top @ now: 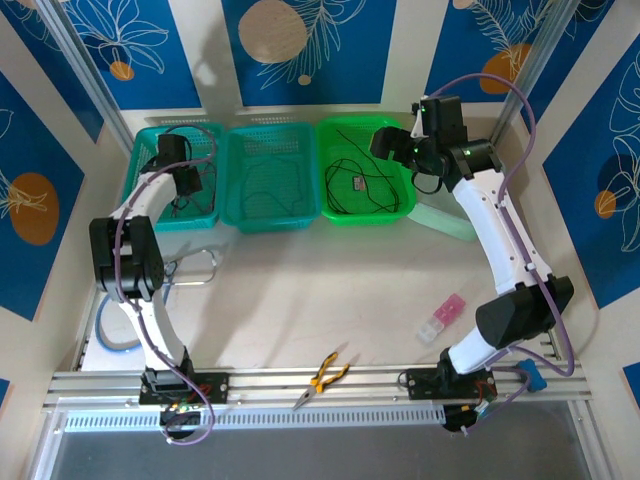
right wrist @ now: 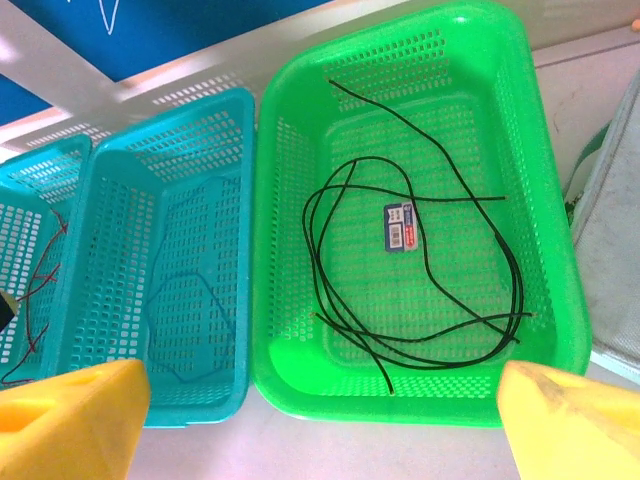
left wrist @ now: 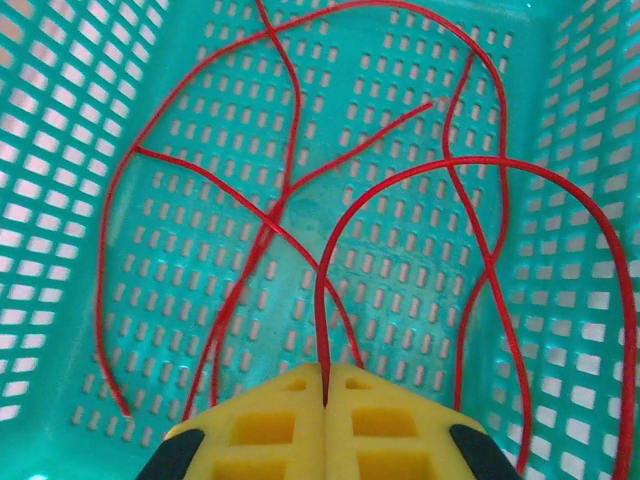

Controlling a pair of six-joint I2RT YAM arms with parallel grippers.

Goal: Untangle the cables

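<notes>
We count two teal baskets (top: 270,128), one green basket (top: 365,214), cables (left wrist: 321,340) in three colours, one pliers (top: 325,378), two arms (top: 495,215).

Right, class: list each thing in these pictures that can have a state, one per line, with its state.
left tool: shut on the red cable.
right tool: open, empty, above the green basket.
red cable: tangled loops in the teal basket, one strand pinched.
black cable: loose overlapping loops in the green basket.
blue-grey cable: lying loose in the middle basket.
pliers: lying on the table, untouched.
</notes>
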